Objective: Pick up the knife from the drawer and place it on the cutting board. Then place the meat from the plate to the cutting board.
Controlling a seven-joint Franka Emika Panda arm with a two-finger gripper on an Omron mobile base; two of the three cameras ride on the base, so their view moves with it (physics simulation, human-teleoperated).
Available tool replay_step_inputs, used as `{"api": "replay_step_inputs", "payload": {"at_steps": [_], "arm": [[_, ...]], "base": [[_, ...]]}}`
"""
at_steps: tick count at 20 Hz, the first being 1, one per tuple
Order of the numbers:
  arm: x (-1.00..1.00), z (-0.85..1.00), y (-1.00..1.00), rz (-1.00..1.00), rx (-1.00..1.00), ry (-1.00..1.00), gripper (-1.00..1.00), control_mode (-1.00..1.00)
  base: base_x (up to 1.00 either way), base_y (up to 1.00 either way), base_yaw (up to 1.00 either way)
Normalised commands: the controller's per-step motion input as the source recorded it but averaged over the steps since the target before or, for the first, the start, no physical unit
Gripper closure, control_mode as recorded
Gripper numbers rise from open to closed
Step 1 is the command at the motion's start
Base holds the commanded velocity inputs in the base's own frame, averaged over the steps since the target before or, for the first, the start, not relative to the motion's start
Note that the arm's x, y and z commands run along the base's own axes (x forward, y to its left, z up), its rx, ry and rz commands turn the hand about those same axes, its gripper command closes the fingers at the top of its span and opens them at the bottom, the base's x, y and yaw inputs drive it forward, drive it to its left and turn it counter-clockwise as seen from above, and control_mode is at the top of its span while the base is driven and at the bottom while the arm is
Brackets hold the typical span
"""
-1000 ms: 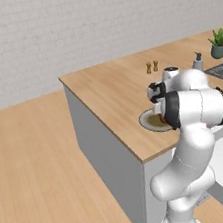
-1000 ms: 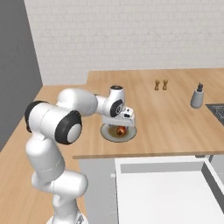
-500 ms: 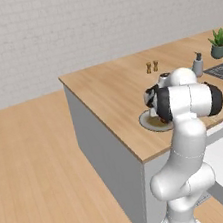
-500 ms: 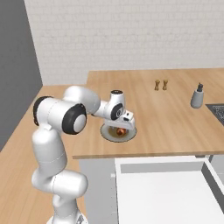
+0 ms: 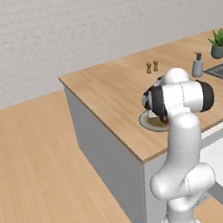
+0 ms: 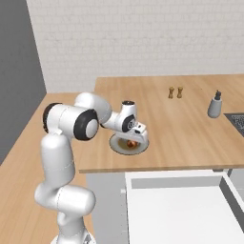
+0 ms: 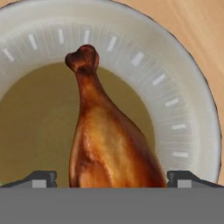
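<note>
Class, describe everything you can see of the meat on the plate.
The meat is a glossy golden-brown drumstick with a darker knobbed bone end. It lies flat in the middle of the round pale plate, thick end nearest the open gripper, whose fingertips stand on either side of it. Whether they touch it is unclear.

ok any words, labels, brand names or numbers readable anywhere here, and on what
None: no text can be read in any view.
The plate has pale dashes around its rim, a pattern rather than letters.
The meat, the soap bottle and the two small shakers carry no visible label.
The counter and the wall are unmarked.
</note>
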Motion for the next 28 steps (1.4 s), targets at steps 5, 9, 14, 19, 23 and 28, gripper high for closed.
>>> {"api": "replay_step_inputs", "payload": {"at_steps": [5, 9, 14, 19, 23, 28], "arm": [[0.00, -0.18, -0.06, -0.02, 0.00, 0.00, 1.00, -1.00], [0.02, -0.01, 0.00, 0.00, 0.00, 0.00, 1.00, -1.00], [-0.27, 0.52, 0.16, 0.00, 0.00, -0.09, 1.00, -1.00], [-0.61, 0.95, 0.49, 0.00, 0.00, -0.19, 1.00, -1.00], [-0.75, 0.82, 0.60, 0.05, 0.00, -0.18, 1.00, -1.00], [-0.87, 0.45, 0.55, 0.07, -0.05, -0.11, 1.00, -1.00]], "base": [[0.00, 0.00, 0.00], [0.00, 0.00, 0.00], [0.00, 0.00, 0.00], [0.00, 0.00, 0.00], [0.00, 0.00, 0.00], [0.00, 0.00, 0.00]]}}
